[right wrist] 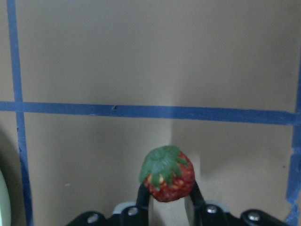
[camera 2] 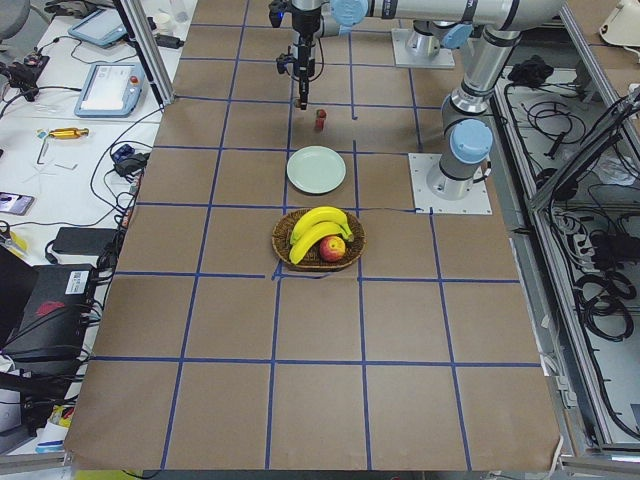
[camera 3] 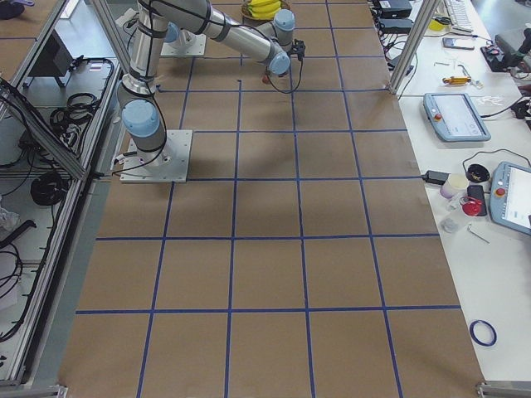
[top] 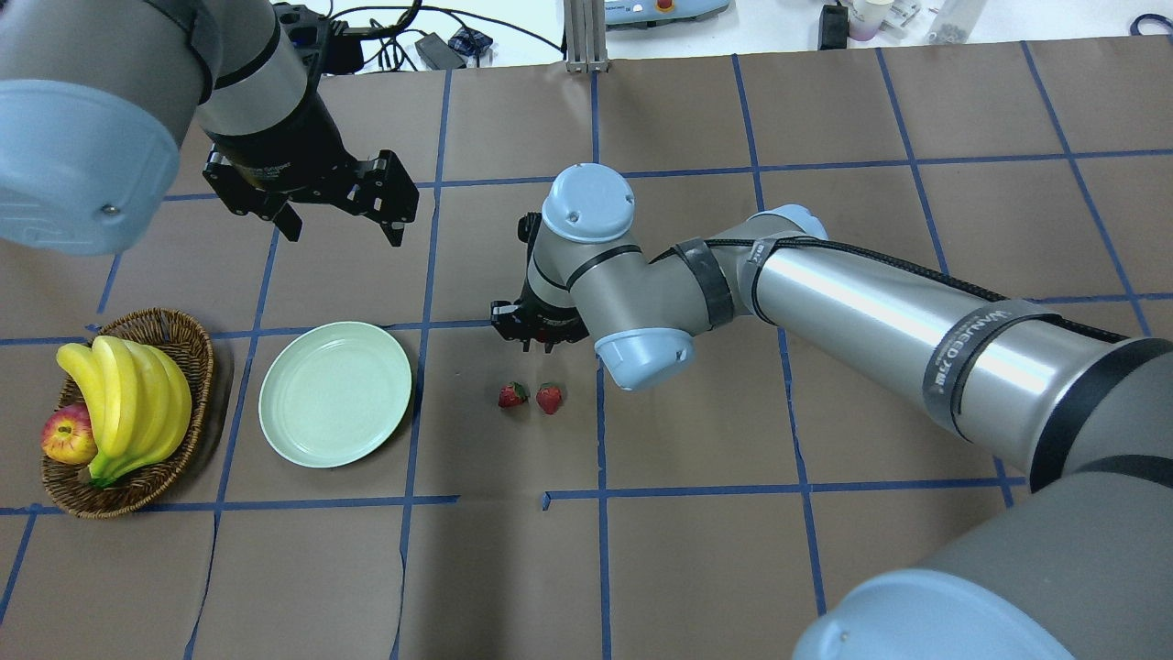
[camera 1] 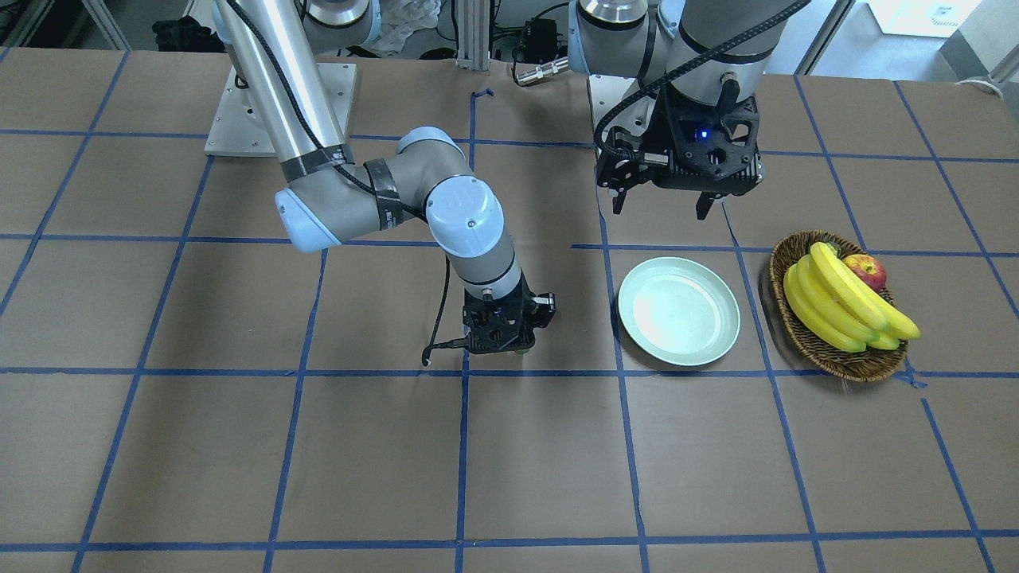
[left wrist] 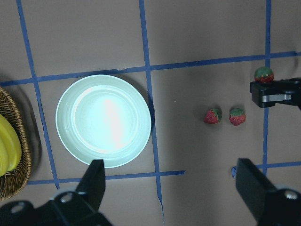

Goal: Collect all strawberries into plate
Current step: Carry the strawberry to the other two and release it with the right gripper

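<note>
Brown paper gridded with blue tape covers the table (top: 696, 550). The right gripper (right wrist: 168, 192) pinches one small red green-topped strawberry (right wrist: 167, 175). The round pale mint-green plate (top: 334, 394) lies empty, well off to its left. Two loose strawberries (top: 512, 395) (top: 549, 399) sit on the paper near the right gripper. The left gripper (top: 341, 220) hangs spread.

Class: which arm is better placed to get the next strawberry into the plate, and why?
Right. The right gripper is shut on a strawberry, with the empty plate close by. The left gripper hangs open and empty, apart from the two loose strawberries.
</note>
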